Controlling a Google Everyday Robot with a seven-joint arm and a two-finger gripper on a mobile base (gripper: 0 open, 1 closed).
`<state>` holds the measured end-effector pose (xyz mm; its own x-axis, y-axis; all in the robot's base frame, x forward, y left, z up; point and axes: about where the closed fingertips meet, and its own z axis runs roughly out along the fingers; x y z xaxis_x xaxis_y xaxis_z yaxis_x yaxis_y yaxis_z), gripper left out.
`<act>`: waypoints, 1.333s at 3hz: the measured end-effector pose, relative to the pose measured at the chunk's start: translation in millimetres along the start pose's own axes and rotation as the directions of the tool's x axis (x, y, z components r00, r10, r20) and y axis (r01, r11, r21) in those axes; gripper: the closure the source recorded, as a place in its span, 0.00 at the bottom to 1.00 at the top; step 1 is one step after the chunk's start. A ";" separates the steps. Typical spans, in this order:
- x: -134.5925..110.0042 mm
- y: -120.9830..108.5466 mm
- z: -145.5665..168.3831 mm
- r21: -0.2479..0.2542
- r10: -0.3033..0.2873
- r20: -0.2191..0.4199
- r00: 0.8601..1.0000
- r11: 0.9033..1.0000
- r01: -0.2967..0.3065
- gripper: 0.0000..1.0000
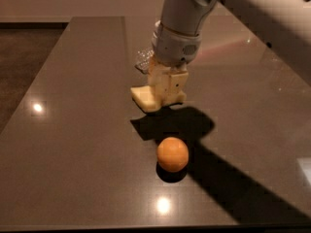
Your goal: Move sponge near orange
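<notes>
The orange [172, 154] is a round orange fruit resting on the dark table [73, 130], front of centre. The sponge [144, 98] is a pale yellow block, seen just behind and left of the orange, partly hidden by the gripper. My gripper [166, 93] comes down from above with cream blocky fingers open at the sponge's right part. I cannot tell whether the sponge touches the table or hangs just above it. The sponge is about a hand's width from the orange.
A small crumpled shiny item [144, 59] lies on the table behind the gripper. The arm's shadow [214, 169] runs across the table to the right of the orange. The table's left edge [34, 81] borders a dark floor.
</notes>
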<state>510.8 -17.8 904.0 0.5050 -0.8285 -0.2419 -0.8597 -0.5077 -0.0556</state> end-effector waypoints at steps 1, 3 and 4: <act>5.3 16.4 1.3 -0.015 0.001 0.002 1.000 1.000 -0.001 0.39; 3.5 5.8 2.5 0.031 -0.002 0.006 1.000 1.000 0.001 0.00; 3.5 5.7 2.5 0.031 -0.002 0.006 1.000 1.000 0.001 0.00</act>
